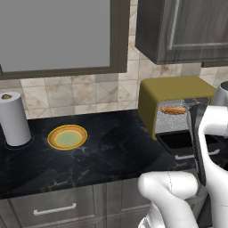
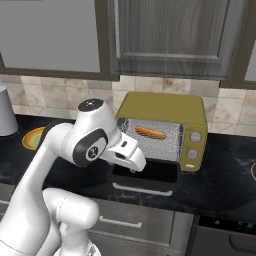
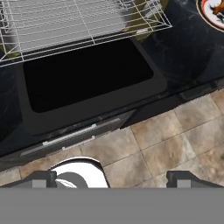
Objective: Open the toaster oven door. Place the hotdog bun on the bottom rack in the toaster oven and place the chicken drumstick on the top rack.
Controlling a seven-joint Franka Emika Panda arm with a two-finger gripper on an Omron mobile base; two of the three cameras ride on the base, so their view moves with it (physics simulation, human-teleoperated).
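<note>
**A:** Right base view – the toaster oven [image 2: 192, 112] is seen with the toaster oven door [image 2: 145, 172] dropped flat. No readable writing is spotted.

**B:** Yep, the hotdog bun [image 2: 150, 132] is laid on a rack inside, long axis left-right. The gripper [image 3: 112, 178] is held spread wide, nothing pinched – door below the fingertips [image 3: 41, 178], bun well beyond them.

arm hides toaster oven [image 1: 171, 91] right side | plate [image 3: 214, 11] cut off
</note>
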